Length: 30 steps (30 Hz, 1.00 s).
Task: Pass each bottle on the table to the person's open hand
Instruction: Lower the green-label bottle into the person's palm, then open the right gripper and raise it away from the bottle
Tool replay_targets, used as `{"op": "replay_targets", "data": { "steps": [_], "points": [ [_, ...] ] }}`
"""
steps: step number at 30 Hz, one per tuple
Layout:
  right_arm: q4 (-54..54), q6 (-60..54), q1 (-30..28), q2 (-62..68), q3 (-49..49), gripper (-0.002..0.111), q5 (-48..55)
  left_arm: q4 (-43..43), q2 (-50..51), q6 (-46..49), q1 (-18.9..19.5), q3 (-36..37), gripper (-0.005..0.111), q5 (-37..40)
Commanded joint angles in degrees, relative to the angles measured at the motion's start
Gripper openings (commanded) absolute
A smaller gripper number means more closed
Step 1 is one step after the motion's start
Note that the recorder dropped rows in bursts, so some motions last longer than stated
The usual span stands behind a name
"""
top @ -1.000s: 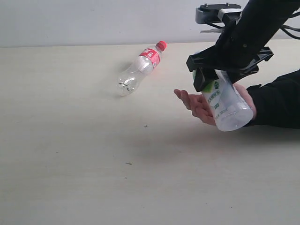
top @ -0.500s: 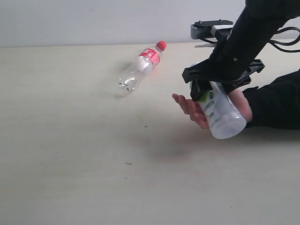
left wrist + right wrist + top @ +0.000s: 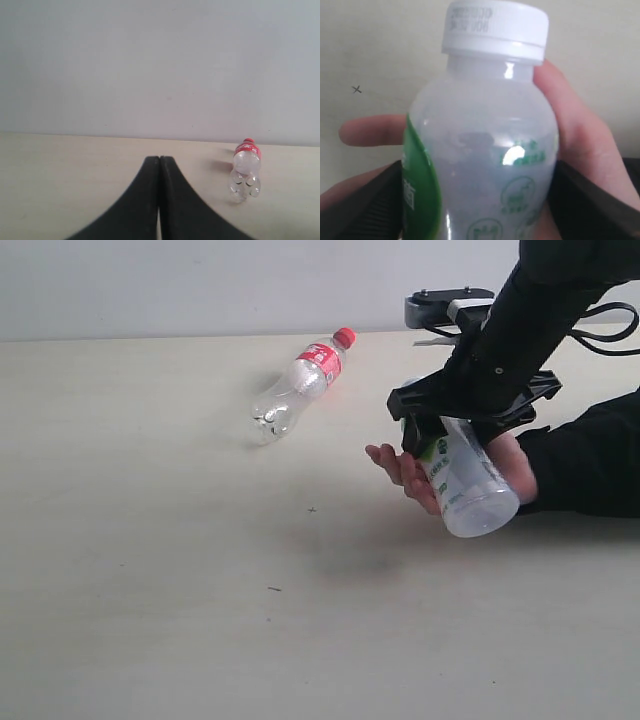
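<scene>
My right gripper (image 3: 452, 422) is part open around the white bottle with a green label (image 3: 466, 485), which is tilted just over the person's open hand (image 3: 402, 466). In the right wrist view the white bottle (image 3: 485, 150) sits between my black fingers (image 3: 367, 205), with the hand (image 3: 575, 140) right behind it and a finger beside its cap. The clear cola-shaped bottle with red label and cap (image 3: 298, 386) lies on its side on the table (image 3: 150, 540), far left of the hand. My left gripper (image 3: 159, 161) is shut and empty; the cola bottle (image 3: 244, 171) lies ahead of it.
The person's black sleeve (image 3: 590, 465) rests on the table at the right edge. A pale wall (image 3: 200, 285) runs behind the table's far edge. Cables (image 3: 610, 325) hang behind the right arm.
My right gripper has moved slightly left and lower with the white bottle, bringing it closer onto the palm. The hand shifted a little left. The cola bottle has not moved.
</scene>
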Motion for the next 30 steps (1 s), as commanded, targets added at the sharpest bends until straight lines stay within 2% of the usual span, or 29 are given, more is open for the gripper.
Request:
{"op": "replay_targets", "data": {
  "steps": [1,27,29,30],
  "points": [
    [-0.4,0.11,0.01,0.17,0.0,0.075,0.38,0.19,-0.36,0.08,0.09,0.15,0.0,-0.17],
    [-0.53,-0.03,0.01,-11.01,0.0,0.075,-0.4,0.19,-0.36,0.08,0.09,0.15,0.0,-0.17],
    [-0.53,-0.53,0.01,-12.35,0.0,0.071,-0.53,0.19,-0.36,0.08,0.09,0.15,0.0,-0.17],
    [-0.53,-0.51,0.01,-13.19,0.0,0.065,-0.53,0.19,-0.36,0.08,0.09,0.15,0.0,-0.17]
  ]
}}
